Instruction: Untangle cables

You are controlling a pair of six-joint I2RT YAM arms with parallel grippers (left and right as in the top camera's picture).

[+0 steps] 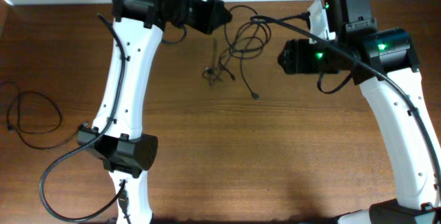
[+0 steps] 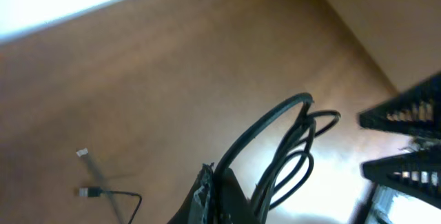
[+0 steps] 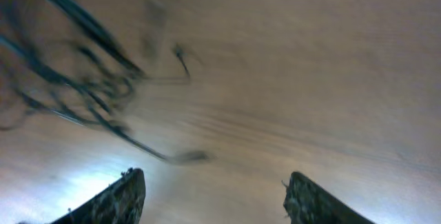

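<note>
The cables (image 1: 244,39) are thin black cords bunched at the back middle of the table. One strand trails forward to a plug (image 1: 255,97), and a small knot (image 1: 213,74) lies to the left. My left gripper (image 1: 227,16) is shut on the top of the bunch. In the left wrist view its jaws (image 2: 215,177) pinch black loops (image 2: 293,145) that rise above the table, and a silver plug (image 2: 86,191) lies below. My right gripper (image 1: 281,56) stands open just right of the bunch. Its fingers (image 3: 127,195) hold nothing, with blurred cords (image 3: 83,83) at upper left.
A separate black cord (image 1: 31,117) lies in a loop at the table's left edge. Thick arm cables run along both arms (image 1: 124,93) (image 1: 400,114). The table's back edge (image 1: 275,3) meets a pale wall just behind the bunch.
</note>
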